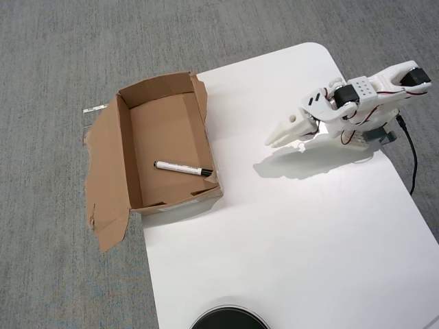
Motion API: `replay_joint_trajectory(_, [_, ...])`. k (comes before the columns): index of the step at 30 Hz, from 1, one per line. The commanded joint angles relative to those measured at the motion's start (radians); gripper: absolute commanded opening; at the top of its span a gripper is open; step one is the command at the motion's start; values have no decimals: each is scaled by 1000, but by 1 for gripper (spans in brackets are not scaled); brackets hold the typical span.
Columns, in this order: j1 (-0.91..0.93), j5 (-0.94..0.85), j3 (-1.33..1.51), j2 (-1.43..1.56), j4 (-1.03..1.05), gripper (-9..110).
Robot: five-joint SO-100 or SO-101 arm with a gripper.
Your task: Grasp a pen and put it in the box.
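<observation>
White arm folded low, tool [273,140] closed and empty, pointing left

Overhead view. Pen [183,168]: slim white marker with a black cap at its right end and a small black tip at its left, lying flat and nearly horizontal on the floor of the box, cap close to the right wall. Box [123,154]: shallow, open-topped, brown cardboard, long axis running top to bottom, with ragged flaps torn outward on the left; it overhangs the left edge of the white desk [295,233].
</observation>
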Motion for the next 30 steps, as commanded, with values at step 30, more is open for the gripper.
replay_joint_trajectory(30, [-2, 44, 27, -89, -5, 1])
